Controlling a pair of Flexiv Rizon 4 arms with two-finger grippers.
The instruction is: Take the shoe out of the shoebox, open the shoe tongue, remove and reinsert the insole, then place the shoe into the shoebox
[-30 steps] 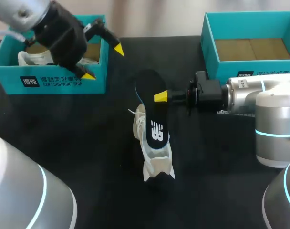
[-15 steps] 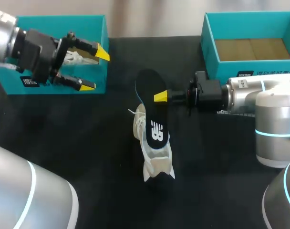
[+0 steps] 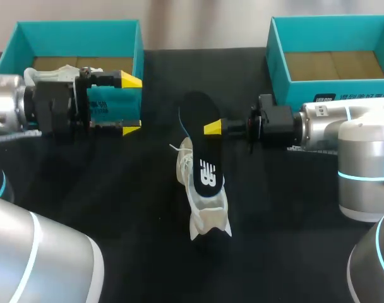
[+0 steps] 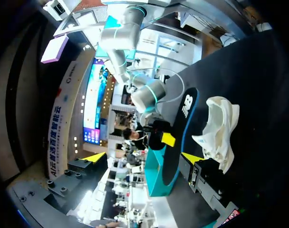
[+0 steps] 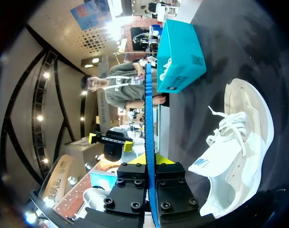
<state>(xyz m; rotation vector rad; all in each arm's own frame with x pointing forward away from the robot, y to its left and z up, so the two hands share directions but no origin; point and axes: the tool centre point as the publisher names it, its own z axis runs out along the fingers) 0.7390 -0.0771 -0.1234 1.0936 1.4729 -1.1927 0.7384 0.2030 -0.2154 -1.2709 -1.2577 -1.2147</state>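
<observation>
A black insole (image 3: 203, 148) is held flat over a white shoe (image 3: 204, 199) that stands upright mid-table. My right gripper (image 3: 212, 128) is shut on the insole's right rim; in the right wrist view the insole (image 5: 148, 118) runs edge-on between its fingers (image 5: 149, 164), with the shoe (image 5: 237, 152) beside it. My left gripper (image 3: 130, 106) hangs open and holds nothing, in front of the left shoebox (image 3: 140, 38), pointing toward the insole. In the left wrist view the insole (image 4: 182, 121) and shoe (image 4: 220, 128) lie ahead of its wide-apart fingertips (image 4: 143, 157).
A second teal shoebox (image 3: 277, 60) with a cardboard floor stands at the back right, just behind my right arm. Another white shoe (image 3: 50, 74) shows inside the left box. Black tabletop lies bare in front of the shoe.
My left arm turned and came down a little from above the left shoebox, so its open gripper now points level toward the insole. The right arm, insole and shoe have not moved.
</observation>
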